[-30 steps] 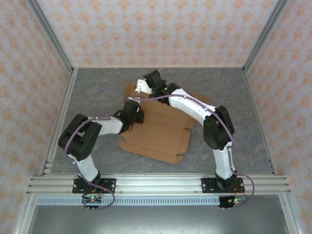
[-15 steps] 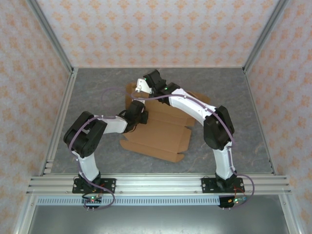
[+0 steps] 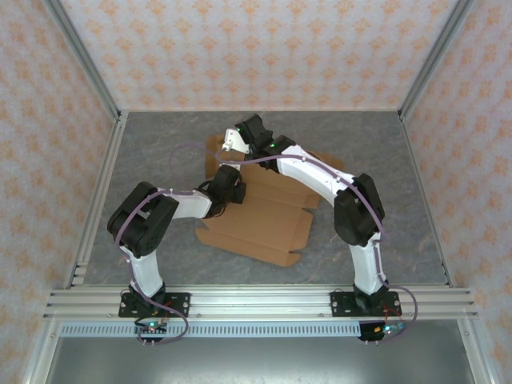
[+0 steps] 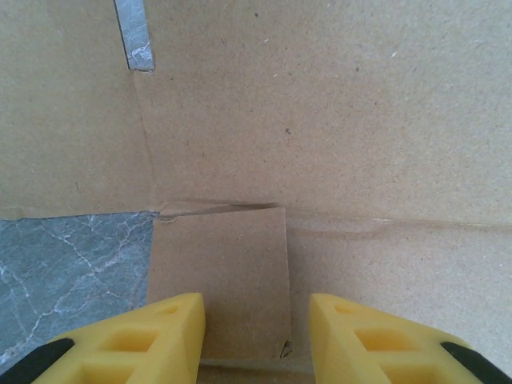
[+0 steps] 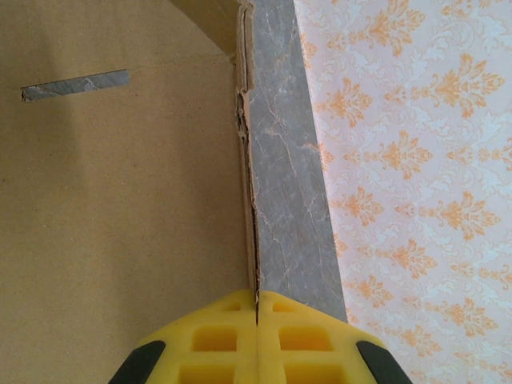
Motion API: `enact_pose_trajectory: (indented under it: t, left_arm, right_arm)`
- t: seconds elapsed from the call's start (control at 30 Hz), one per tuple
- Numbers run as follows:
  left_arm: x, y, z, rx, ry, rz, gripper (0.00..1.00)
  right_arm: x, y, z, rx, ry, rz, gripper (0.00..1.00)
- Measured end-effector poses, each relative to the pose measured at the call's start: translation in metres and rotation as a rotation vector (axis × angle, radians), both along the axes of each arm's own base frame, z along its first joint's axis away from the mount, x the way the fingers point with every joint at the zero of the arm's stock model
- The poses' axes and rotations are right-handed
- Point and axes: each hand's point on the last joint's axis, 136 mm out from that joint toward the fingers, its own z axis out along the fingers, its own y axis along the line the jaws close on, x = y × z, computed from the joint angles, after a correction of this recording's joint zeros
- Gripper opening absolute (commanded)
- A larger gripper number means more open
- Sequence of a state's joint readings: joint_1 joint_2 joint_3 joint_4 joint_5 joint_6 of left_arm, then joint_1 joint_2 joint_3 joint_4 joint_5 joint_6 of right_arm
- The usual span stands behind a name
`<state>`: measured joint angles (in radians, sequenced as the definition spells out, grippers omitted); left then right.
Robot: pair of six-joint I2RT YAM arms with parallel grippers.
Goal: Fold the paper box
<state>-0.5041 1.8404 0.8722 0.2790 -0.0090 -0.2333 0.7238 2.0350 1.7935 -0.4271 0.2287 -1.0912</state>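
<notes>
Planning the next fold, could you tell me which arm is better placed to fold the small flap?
Probably left: the left fingers hover open over the flap, while the right fingers are shut on the box edge.

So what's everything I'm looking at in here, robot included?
paper box: one, brown, lying mostly flat mid-table
table: one, grey marbled, under it all
walls: three, pale with orange pattern, around the table
rail: one, silver, near edge, under both arm bases
left arm: one, white and black, reaching in from the left
right arm: one, white and black, reaching in from the right
left gripper: one, yellow, open over a flap
right gripper: one, yellow, shut on the cardboard's edge
</notes>
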Motion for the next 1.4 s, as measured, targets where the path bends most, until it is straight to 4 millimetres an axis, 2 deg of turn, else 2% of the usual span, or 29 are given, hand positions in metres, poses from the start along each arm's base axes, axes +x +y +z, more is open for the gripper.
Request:
enact_pose_trajectory:
  t: [0.3, 0.53, 0.8, 0.9, 1.0, 1.23, 1.4]
  left_arm:
    - [0.0, 0.0, 0.001, 0.0, 0.001, -0.001, 0.42]
    - [-0.001, 0.0, 0.014, -0.01, -0.013, -0.001, 0.39]
    - [-0.008, 0.002, 0.005, -0.007, 0.009, -0.005, 0.4]
    - [-0.01, 0.005, 0.008, -0.01, 0.003, -0.001, 0.4]
    - [-0.012, 0.015, 0.02, -0.02, -0.014, 0.016, 0.41]
    - [-0.018, 0.052, 0.049, -0.056, -0.052, 0.088, 0.43]
    - [-0.026, 0.081, 0.055, -0.1, -0.033, 0.17, 0.43]
  right_arm:
    - [0.0, -0.001, 0.0, -0.002, -0.002, -0.003, 0.0]
    - [0.001, -0.001, 0.0, -0.004, -0.004, -0.006, 0.0]
    - [0.001, -0.002, 0.001, -0.005, -0.005, -0.008, 0.0]
    - [0.001, -0.002, 0.0, -0.002, -0.004, -0.01, 0.0]
    - [0.001, -0.002, 0.001, -0.002, -0.004, -0.011, 0.0]
    - [0.002, -0.002, 0.001, 0.0, -0.008, -0.011, 0.0]
    - [0.003, 0.0, 0.005, 0.013, -0.04, -0.005, 0.0]
